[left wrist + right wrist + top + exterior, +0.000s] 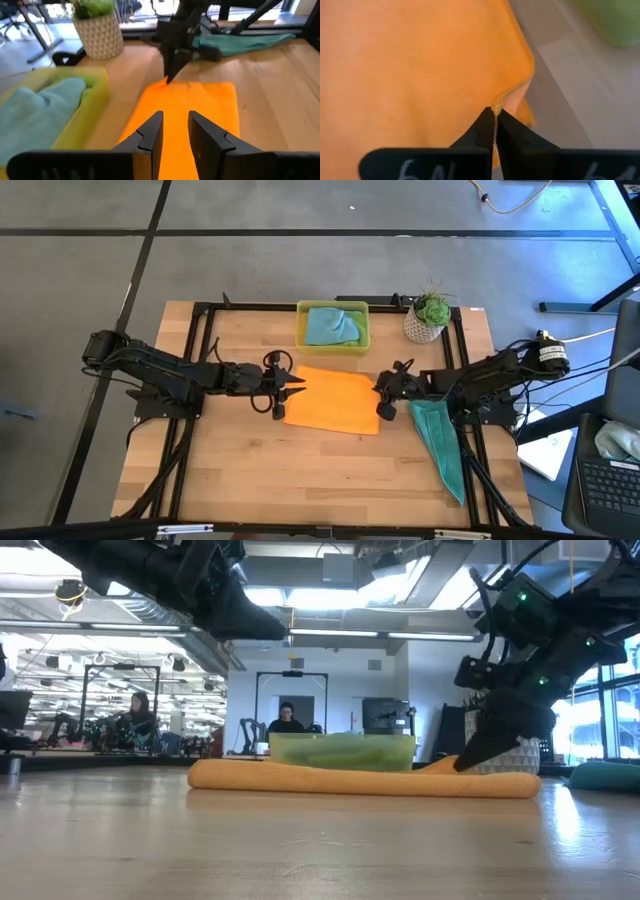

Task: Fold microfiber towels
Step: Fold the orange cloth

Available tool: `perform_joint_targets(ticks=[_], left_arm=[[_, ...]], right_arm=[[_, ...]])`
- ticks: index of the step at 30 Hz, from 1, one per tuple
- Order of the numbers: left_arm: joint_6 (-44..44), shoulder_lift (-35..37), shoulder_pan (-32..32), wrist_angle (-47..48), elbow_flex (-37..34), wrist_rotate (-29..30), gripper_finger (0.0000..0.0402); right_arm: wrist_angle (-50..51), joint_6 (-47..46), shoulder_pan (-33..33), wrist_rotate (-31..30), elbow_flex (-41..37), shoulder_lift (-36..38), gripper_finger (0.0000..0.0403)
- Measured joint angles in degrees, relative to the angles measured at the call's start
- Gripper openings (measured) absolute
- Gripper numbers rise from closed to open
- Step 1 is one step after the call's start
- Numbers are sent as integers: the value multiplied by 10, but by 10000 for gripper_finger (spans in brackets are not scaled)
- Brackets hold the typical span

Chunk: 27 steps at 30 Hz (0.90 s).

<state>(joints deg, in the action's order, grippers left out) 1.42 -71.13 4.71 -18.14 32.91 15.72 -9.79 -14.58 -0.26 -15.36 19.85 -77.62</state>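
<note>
An orange microfiber towel [330,402] lies folded flat in the middle of the table. My right gripper [495,115] is shut at its right edge, slanting down. My left gripper [175,125] hovers open over the towel's left edge [290,402], clear of the cloth, with nothing between its fingers. A light blue towel [332,326] lies bunched in the yellow tray [300,330] at the far side. A teal towel [440,442] lies stretched out on the table at the right, under the right arm. My right gripper pinches the orange towel's right edge [507,92], near its far corner, at the very tips of its two fingers. The fingers slant down from the table's right. The hem of the upper layer runs into the tips; the towel lies flat on the table.
A potted plant in a white pot [426,320] stands at the far right, beside the tray. A black frame [200,315] runs around the tabletop. Bare wood [320,475] lies between the orange towel and the near edge.
</note>
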Motion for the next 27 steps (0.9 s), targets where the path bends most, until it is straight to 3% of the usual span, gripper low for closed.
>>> perform_joint_targets(ticks=[6, 12, 19, 27], left_arm=[[15, 0, 12, 33, 0, 3, 84], [16, 0, 33, 48, 0, -81, 84], [15, 0, 66, 27, 0, -53, 84], [15, 0, 110, -19, 0, -54, 84]], right_arm=[[-2, 13, 51, 0, 46, 0, 9], [-3, 20, 123, 6, 109, 0, 7], [-4, 11, 200, 83, 159, 0, 8], [-7, -46, 276, 91, 162, -25, 9]])
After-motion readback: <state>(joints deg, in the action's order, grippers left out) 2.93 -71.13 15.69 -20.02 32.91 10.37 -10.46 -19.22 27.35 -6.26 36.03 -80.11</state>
